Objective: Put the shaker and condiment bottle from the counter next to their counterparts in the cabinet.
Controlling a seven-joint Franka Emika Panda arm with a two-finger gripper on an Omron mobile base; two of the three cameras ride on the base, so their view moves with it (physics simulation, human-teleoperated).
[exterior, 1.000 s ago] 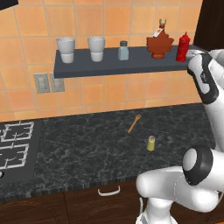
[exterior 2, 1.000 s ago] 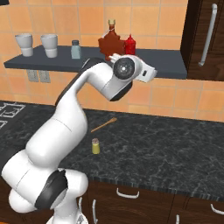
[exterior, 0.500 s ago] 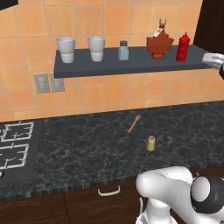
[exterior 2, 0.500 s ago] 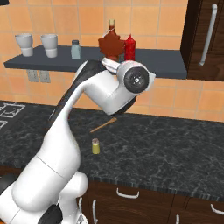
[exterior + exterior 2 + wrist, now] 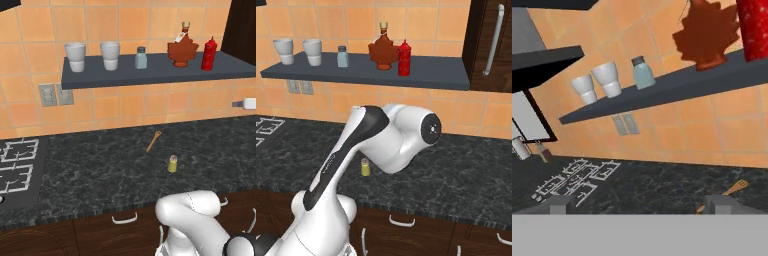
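A long, flat, dark grey shelf [image 5: 165, 75] is seen fixed to a wall of shiny orange tiles [image 5: 125, 20]. The red condiment bottle [image 5: 208, 54] is found standing on the shelf, tall and round with a pointed tip, just beside the brown syrup bottle [image 5: 182, 50], which is shaped like a maple leaf with a thin neck. A small pale blue shaker [image 5: 141, 58] with a dark cap is set a little further along, well apart from the leaf bottle. Two smooth white cups [image 5: 92, 56] are placed near the other end of the shelf.

The yellow-green shaker [image 5: 172, 163] is seen down on the speckled black stone counter [image 5: 100, 165], standing upright. It is a small round tube with a tan cap. A thin wooden spoon [image 5: 153, 141] is laid near it, not touching. A stove top with white grates [image 5: 15, 167] is set into the counter at one side, and dark wood drawers with curved white handles [image 5: 124, 218] are seen below.

In the hand view, the gripper [image 5: 643, 204] is spread wide with nothing between its two small grey finger tips [image 5: 560, 204]. It is pointed toward the shelf and the counter under it.
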